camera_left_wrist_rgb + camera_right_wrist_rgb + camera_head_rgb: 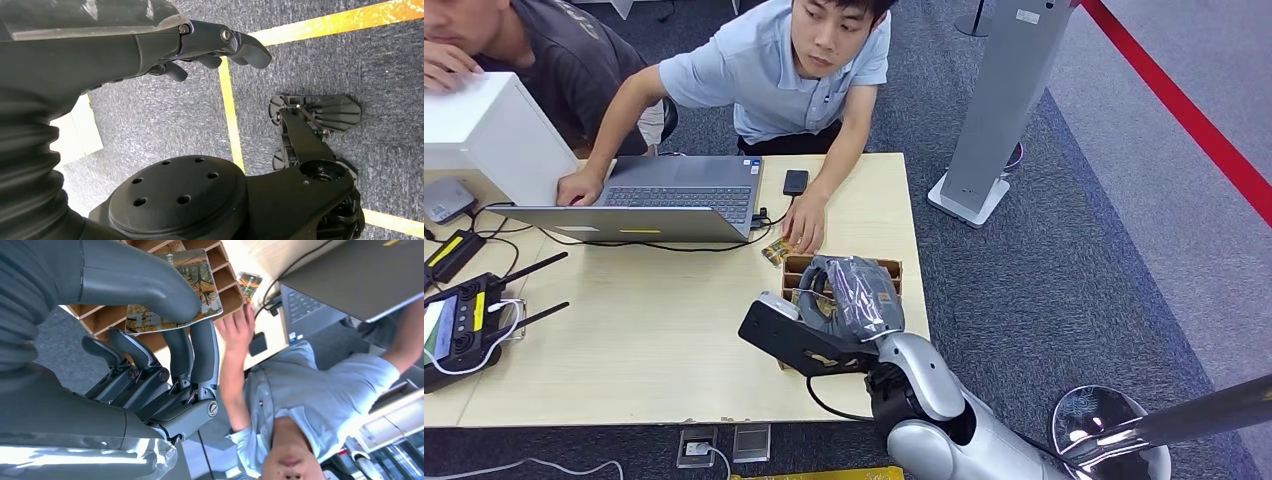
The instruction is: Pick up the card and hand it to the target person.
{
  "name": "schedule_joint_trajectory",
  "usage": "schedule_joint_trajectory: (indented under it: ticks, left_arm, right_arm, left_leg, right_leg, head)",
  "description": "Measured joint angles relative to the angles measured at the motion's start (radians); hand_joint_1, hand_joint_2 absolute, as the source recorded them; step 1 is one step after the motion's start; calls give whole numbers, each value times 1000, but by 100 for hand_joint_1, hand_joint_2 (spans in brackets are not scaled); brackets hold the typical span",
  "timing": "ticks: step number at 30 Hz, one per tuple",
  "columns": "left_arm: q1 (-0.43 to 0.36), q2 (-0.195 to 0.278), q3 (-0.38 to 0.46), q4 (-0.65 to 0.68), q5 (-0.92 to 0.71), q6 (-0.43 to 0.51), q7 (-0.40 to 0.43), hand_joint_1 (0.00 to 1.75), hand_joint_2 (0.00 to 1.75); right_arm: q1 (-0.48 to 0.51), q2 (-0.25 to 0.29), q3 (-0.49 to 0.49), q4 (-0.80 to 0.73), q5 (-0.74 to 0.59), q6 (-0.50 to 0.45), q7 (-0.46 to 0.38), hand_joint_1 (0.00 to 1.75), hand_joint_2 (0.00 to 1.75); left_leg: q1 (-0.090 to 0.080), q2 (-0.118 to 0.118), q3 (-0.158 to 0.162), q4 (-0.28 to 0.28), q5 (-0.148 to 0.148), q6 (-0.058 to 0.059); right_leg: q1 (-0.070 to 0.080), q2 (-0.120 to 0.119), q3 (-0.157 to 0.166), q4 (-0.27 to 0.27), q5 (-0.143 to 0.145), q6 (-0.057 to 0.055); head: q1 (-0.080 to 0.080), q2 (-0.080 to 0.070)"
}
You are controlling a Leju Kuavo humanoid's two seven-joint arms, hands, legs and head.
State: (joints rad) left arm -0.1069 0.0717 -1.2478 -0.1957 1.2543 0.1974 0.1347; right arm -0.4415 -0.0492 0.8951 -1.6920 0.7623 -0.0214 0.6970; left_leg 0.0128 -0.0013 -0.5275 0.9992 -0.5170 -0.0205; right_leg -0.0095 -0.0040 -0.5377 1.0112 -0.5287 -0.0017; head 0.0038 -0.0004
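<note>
The right hand [165, 340] is over the slotted wooden box [889, 268] at the counter [664, 350] edge, thumb and fingers pinching a picture card [200, 275] that sits just above the slots. The step looks like the pick-up, grasp made but the card not yet lifted well clear. Next it likely needs a clean lift, then a carry toward twelve o'clock, where a person's hand [805, 228] rests on the counter beside another card [776, 251]. The left hand [220, 47] hangs over the floor, fingers loosely curled, holding nothing.
</note>
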Motion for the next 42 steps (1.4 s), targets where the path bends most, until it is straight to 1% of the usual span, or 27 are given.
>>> schedule_joint_trajectory:
  ticks: [6,8,10,12,13,16,17,19,21,23,26,30,35,40,42]
  left_arm:
    - [0,0,0,0,-5,0,0,0,175]
    - [-1,0,0,0,-15,-1,0,0,175]
    - [-2,0,0,0,-30,-5,-1,0,175]
    - [-4,0,-1,0,-49,-11,-6,0,175]
    - [-6,0,-1,0,-59,-15,-10,0,175]
    - [-13,0,-5,0,-84,-29,-19,0,175]
    - [-16,0,-7,0,-91,-34,-19,0,175]
    - [-24,0,-13,0,-103,-42,-17,0,175]
    - [-32,0,-21,0,-111,-48,-15,0,175]
    - [-36,0,-29,0,-112,-50,-15,0,175]
    - [-34,1,-35,0,-105,-50,-11,0,175]
    - [-25,2,-41,0,-103,-47,16,0,175]
    - [-17,6,-51,1,-102,-44,21,0,175]
    - [-18,6,-60,1,-102,-39,1,0,175]
    - [-21,6,-61,1,-102,-40,-4,0,175]
  right_arm:
    - [-1,-15,3,-25,-34,10,0,175,175]
    - [-13,-15,8,-11,-49,24,-3,175,175]
    - [-45,-8,19,32,-68,33,-28,175,175]
    - [-94,11,32,111,-97,29,-99,175,175]
    - [-124,25,37,162,-120,16,-154,175,175]
    - [-227,76,44,351,-189,-72,-344,175,175]
    - [-266,92,45,417,-187,-108,-390,175,175]
    - [-350,119,57,552,-129,-151,-444,175,175]
    - [-446,139,71,699,-92,-145,-488,175,175]
    - [-518,151,74,819,-91,-137,-518,175,175]
    - [-569,162,79,927,-50,-156,-504,175,175]
    - [-603,178,90,1015,-4,-173,-474,175,175]
    - [-620,192,102,1081,11,-179,-463,175,175]
    - [-627,196,113,1117,24,-182,-445,175,175]
    - [-628,196,116,1127,25,-182,-444,87,175]
  left_leg:
    - [0,0,0,0,0,0]
    - [0,0,-1,0,0,0]
    - [0,0,-1,0,0,0]
    - [0,0,-1,0,1,0]
    - [0,0,-1,0,1,0]
    - [0,-1,-2,0,2,0]
    - [0,-1,-2,0,2,0]
    - [0,-1,-2,0,3,0]
    - [0,-2,-2,0,3,0]
    - [0,-2,-3,0,3,0]
    - [0,-2,-3,0,3,0]
    - [0,-2,-3,0,3,0]
    - [0,-2,-3,0,3,0]
    - [0,-1,-3,0,3,0]
    - [0,-1,-3,0,3,0]
  right_leg:
    - [0,0,0,0,0,0]
    - [0,0,0,0,0,0]
    - [0,0,0,0,0,0]
    - [0,0,0,1,0,0]
    - [0,0,0,1,0,0]
    - [0,-2,0,1,0,0]
    - [0,-2,0,2,0,0]
    - [0,-2,0,2,1,0]
    - [0,-3,0,2,1,-1]
    - [0,-4,-1,2,1,-1]
    - [0,-4,-1,2,1,-1]
    - [0,-4,-2,2,1,-1]
    - [0,-4,-2,2,1,-1]
    - [0,-3,-2,2,1,-1]
    - [0,-3,-2,2,1,0]
  head:
    - [1,0]
    - [1,0]
    - [1,0]
    - [1,0]
    - [1,0]
    - [0,0]
    - [0,0]
    - [0,0]
    - [0,0]
    - [1,0]
    - [2,0]
    - [1,0]
    - [-1,0]
    - [0,0]
    - [1,0]
